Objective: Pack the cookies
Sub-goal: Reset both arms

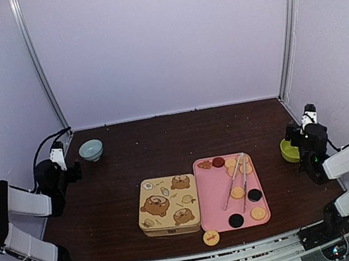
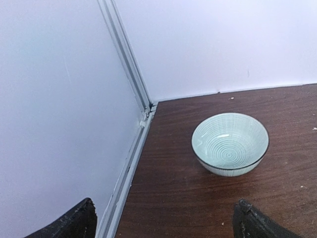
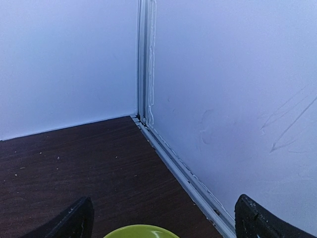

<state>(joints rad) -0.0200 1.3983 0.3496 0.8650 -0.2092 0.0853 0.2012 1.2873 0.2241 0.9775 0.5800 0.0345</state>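
Several cookies (image 1: 238, 192), tan, dark red and black, lie on a pink tray (image 1: 212, 212) at the table's front middle. Metal tongs (image 1: 236, 178) lie across them. One yellow-and-pink cookie (image 1: 211, 237) lies on the table in front of the tray. A closed tin (image 1: 167, 204) with bear pictures stands left of the tray. My left gripper (image 1: 60, 156) is open and empty at the far left, near a pale blue bowl (image 2: 230, 143). My right gripper (image 1: 305, 119) is open and empty at the far right, over a green bowl (image 3: 140, 231).
The pale blue bowl (image 1: 91, 150) stands at the back left and the green bowl (image 1: 289, 150) at the right edge. White walls and metal corner posts close in the table on three sides.
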